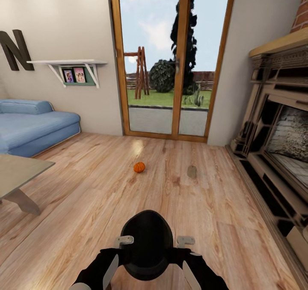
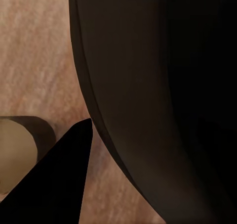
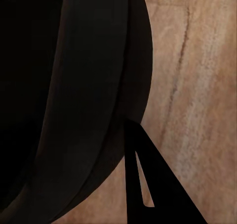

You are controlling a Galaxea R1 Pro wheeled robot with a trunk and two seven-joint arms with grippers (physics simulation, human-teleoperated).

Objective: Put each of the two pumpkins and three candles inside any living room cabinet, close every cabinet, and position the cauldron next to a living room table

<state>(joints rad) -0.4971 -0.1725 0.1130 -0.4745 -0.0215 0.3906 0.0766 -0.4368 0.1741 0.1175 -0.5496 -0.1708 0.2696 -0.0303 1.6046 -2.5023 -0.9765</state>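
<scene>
One orange pumpkin (image 1: 139, 167) lies on the wood floor in the middle of the room, ahead of me. To its right, at about the same distance from me, stands a squat grey-brown candle (image 1: 192, 171). Both arms hang folded at the bottom of the head view, on either side of the black cauldron. Each wrist view shows the cauldron, bare floor and one dark finger (image 2: 59, 184) (image 3: 148, 184); the jaws' state cannot be read. The cabinet is out of view.
A grey low table (image 1: 21, 170) stands at the left, with a blue sofa (image 1: 34, 127) behind it. The ornate beige fireplace surround (image 1: 278, 145) runs along the right wall. Glass patio doors (image 1: 171, 59) close the far end.
</scene>
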